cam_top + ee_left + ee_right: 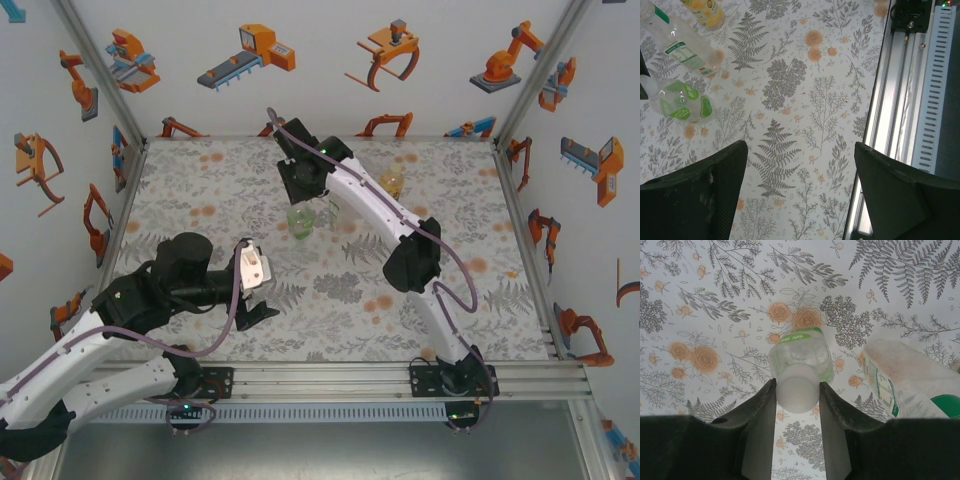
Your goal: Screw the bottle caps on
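Rail (400,375) of bare aluminium runs along the near edge of your counter (450,300), and just beyond it, on the left, your left tool (262,290) hangs over the fern-and-flower print. From its own wrist camera you see the left tool (800,195) with its two dark fingers (695,200) standing wide apart, nothing between them but patterned counter. Farther back, past the middle of the counter, your right arm reaches forward and your right tool (302,207) sits on top of the green-tinted bottle (300,225). In the right wrist view the right tool (797,387) is clamped on the whitish cap (797,397), one finger pressed to each side of it, and that cap sits at the neck of the upright green-tinted bottle (802,355). Just beside it, to the right, stands the clear bottle (333,212) with its green-white label, close to the squat one but apart from your fingers. Farthest back and further right, well clear of both tools, stands the amber bottle (392,182); you cannot tell whether it or the clear one carries a cap.
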